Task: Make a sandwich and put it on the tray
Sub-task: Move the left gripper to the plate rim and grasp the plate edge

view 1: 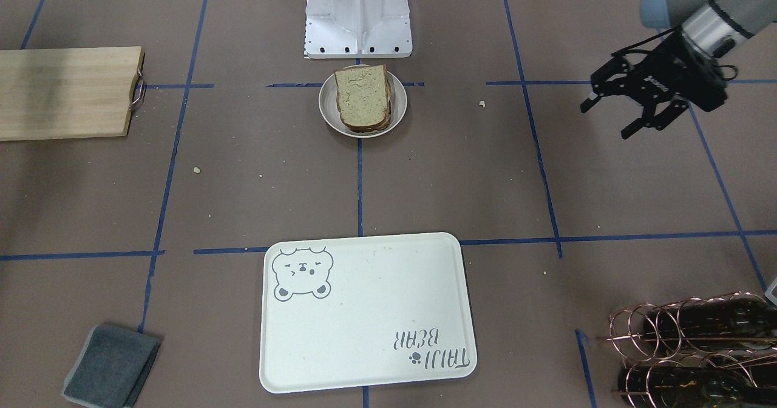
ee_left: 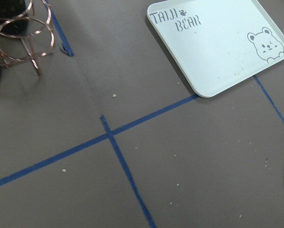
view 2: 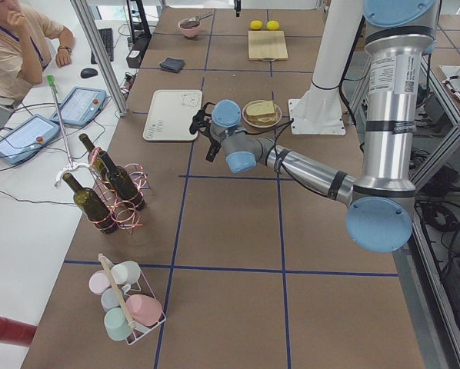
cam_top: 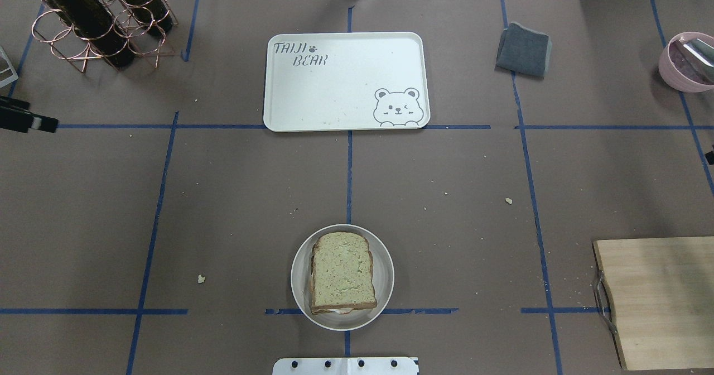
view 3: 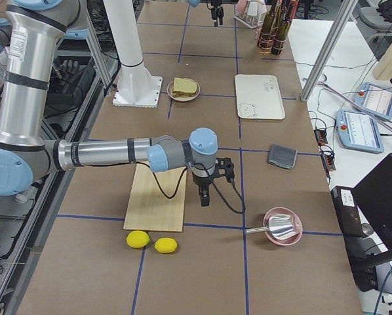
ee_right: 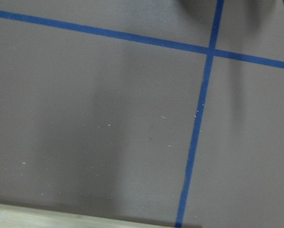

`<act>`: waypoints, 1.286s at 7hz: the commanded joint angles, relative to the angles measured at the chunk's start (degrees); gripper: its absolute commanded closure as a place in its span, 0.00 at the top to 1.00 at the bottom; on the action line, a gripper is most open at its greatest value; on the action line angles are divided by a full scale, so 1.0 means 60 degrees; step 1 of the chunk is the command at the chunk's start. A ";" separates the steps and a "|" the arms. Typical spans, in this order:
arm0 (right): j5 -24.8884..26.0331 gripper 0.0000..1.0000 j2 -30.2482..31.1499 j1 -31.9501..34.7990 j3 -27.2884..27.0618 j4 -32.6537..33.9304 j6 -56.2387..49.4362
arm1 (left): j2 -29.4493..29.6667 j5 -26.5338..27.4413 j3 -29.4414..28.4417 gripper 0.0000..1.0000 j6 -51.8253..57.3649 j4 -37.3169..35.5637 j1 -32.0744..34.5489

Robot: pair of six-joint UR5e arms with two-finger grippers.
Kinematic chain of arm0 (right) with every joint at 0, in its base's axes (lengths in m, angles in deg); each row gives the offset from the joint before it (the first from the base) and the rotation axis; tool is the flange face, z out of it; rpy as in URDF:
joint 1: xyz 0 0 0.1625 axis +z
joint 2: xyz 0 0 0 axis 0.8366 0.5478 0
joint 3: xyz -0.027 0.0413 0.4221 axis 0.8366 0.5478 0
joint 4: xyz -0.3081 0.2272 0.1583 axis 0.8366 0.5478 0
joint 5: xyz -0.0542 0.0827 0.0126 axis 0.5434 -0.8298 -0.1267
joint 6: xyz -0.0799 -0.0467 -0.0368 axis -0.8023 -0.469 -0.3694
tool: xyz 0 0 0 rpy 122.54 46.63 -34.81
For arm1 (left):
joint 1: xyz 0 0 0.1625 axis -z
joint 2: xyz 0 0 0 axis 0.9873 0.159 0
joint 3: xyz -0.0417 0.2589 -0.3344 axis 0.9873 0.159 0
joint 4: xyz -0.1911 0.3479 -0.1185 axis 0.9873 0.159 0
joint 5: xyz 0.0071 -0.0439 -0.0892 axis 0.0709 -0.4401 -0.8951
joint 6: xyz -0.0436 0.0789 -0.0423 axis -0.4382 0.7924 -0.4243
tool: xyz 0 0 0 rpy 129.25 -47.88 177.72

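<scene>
The sandwich (view 1: 363, 97), two speckled bread slices stacked with a sliver of white egg at the near edge, lies on a round pale dish (view 1: 328, 107) close to the robot base; it also shows in the overhead view (cam_top: 341, 272). The cream bear tray (view 1: 364, 323) lies empty across the table, also in the overhead view (cam_top: 346, 85) and the left wrist view (ee_left: 218, 42). My left gripper (view 1: 607, 119) is open and empty, hovering well to the side of the dish. My right gripper (view 3: 206, 190) shows only in the exterior right view, beside the cutting board; it is open.
A wooden cutting board (cam_top: 664, 302) lies at the right with two lemons (view 3: 150, 241) beyond it. A grey cloth (cam_top: 524, 49) and a pink bowl (cam_top: 686, 62) sit at the far right. A copper wine rack with bottles (cam_top: 95, 23) stands at the far left.
</scene>
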 commanded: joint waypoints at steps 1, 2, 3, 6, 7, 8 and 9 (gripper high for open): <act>-0.0095 1.00 0.0341 0.0926 -0.0063 0.0485 -0.1340 | 0.0901 0.2092 0.0075 0.94 -0.3228 -0.0276 -0.2449; -0.0095 1.00 0.0384 0.1568 -0.0006 0.0997 -0.2560 | 0.1559 0.2695 0.0060 0.76 -0.4459 -0.1033 -0.3257; -0.0023 1.00 0.0312 0.1995 -0.0049 0.1625 -0.3109 | 0.1986 0.3832 -0.0085 0.63 -0.5399 -0.1185 -0.4179; 0.0007 1.00 0.0355 0.2028 -0.0006 0.1617 -0.3129 | 0.2634 0.4940 -0.0715 0.53 -0.6549 -0.1216 -0.5692; 0.0007 1.00 0.0356 0.2028 -0.0006 0.1617 -0.3129 | 0.2693 0.5088 -0.0803 0.53 -0.6638 -0.1201 -0.5958; 0.0022 1.00 0.0356 0.2028 0.0009 0.1617 -0.3129 | 0.2708 0.5089 -0.0848 0.52 -0.6639 -0.1201 -0.6105; 0.0022 1.00 0.0356 0.2014 0.0009 0.1617 -0.3129 | 0.2723 0.5089 -0.0950 0.47 -0.6639 -0.1216 -0.6223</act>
